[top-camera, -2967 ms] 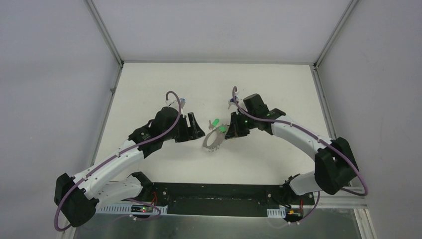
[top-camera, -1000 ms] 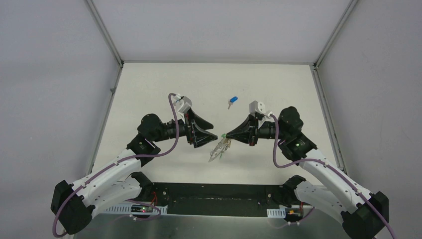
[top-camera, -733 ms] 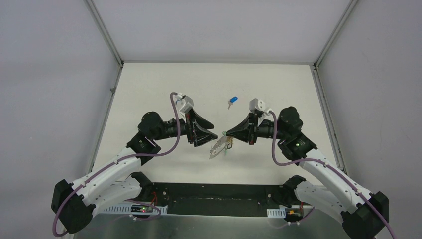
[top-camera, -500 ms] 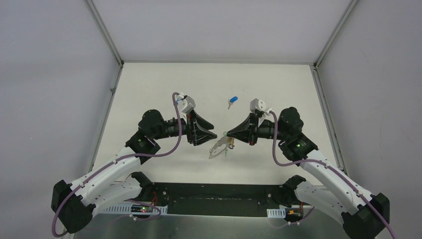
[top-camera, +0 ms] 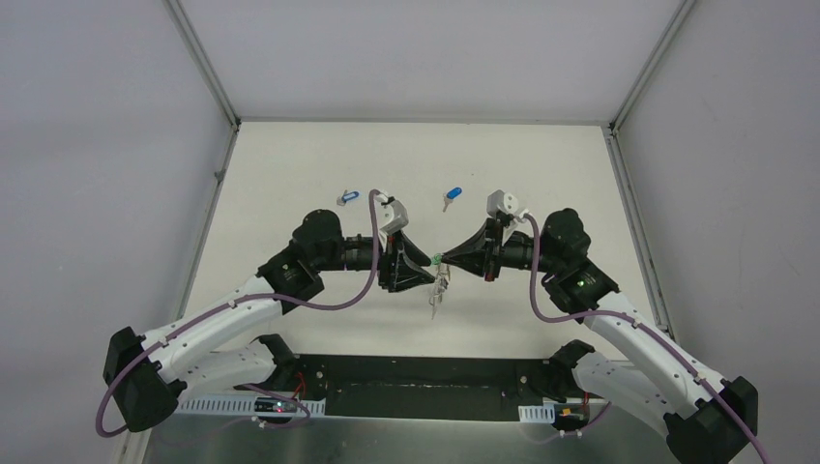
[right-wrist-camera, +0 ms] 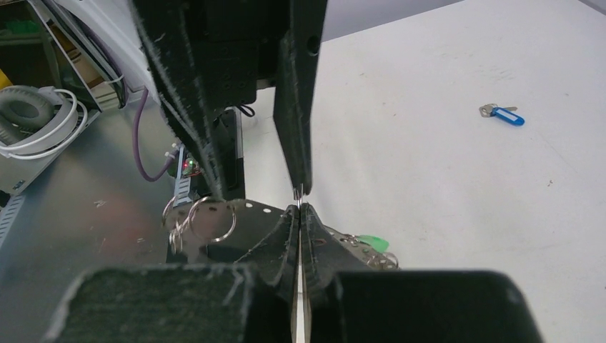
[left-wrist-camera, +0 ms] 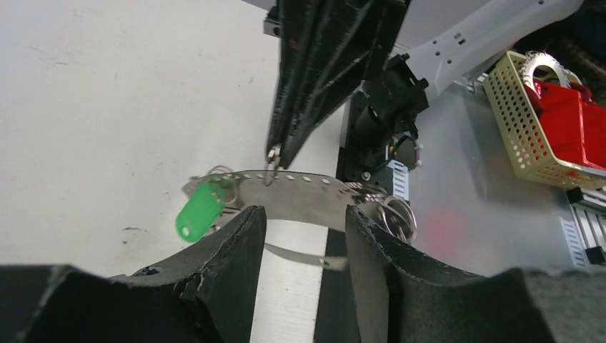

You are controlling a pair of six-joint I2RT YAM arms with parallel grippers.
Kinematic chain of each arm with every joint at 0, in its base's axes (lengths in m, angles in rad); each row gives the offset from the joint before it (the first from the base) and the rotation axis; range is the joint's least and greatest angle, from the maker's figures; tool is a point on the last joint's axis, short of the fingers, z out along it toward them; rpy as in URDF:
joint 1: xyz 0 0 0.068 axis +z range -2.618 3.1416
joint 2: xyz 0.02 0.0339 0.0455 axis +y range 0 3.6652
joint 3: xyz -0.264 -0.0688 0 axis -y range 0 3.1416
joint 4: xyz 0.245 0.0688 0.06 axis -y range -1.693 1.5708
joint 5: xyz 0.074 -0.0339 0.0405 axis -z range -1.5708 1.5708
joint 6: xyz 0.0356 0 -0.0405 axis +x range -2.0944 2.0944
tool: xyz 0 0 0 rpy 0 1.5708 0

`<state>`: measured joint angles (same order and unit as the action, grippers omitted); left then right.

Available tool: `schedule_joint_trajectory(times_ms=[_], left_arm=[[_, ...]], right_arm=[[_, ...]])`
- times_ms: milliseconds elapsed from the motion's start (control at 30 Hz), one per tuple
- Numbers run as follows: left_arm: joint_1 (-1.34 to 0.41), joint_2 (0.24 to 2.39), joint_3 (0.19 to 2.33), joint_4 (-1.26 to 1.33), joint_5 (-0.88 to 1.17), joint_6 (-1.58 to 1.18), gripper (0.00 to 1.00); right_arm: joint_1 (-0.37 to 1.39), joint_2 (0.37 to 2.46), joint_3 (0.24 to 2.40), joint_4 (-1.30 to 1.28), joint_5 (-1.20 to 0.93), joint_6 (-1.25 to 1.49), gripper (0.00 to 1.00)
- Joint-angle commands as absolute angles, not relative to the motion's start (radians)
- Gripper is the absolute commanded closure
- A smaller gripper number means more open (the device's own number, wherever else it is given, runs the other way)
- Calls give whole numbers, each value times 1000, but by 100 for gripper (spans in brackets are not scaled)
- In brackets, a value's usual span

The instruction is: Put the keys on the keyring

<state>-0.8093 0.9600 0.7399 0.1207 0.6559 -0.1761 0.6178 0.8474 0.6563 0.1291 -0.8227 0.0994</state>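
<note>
My right claw point(right-wrist-camera: 299, 214) is clamped on the keyring point(left-wrist-camera: 300, 196), dangling it above the surface point(top-camera: 290, 164) so my half-open left claw point(left-wrist-camera: 306, 218) can straddle its band, while a blue-tagged key point(top-camera: 451, 196) lies at 12 o'clock.

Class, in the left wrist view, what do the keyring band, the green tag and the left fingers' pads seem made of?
The keyring band: likely thin metal, dull silver sheen, punched holes. The green tag: probably plastic, smooth and evenly bright. The left fingers' pads: seemingly black foam or rubber, matte, with ragged edges.
</note>
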Motion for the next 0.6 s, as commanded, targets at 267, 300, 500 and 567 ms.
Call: schedule_joint_trajectory(times_ms=[267,300,500,567], left_arm=[[-901,970,775,128,515,-91,58],[-902,968,775,125,498,-89,58],[-903,944,788,90,385,-59,58],[-903,942,793,90,384,-52,58]], right_arm=[[623,838,669,181,-789,144,100],[623,836,669,182,-791,144,100],[623,834,660,192,-807,147,100],[623,836,658,198,-815,149,100]])
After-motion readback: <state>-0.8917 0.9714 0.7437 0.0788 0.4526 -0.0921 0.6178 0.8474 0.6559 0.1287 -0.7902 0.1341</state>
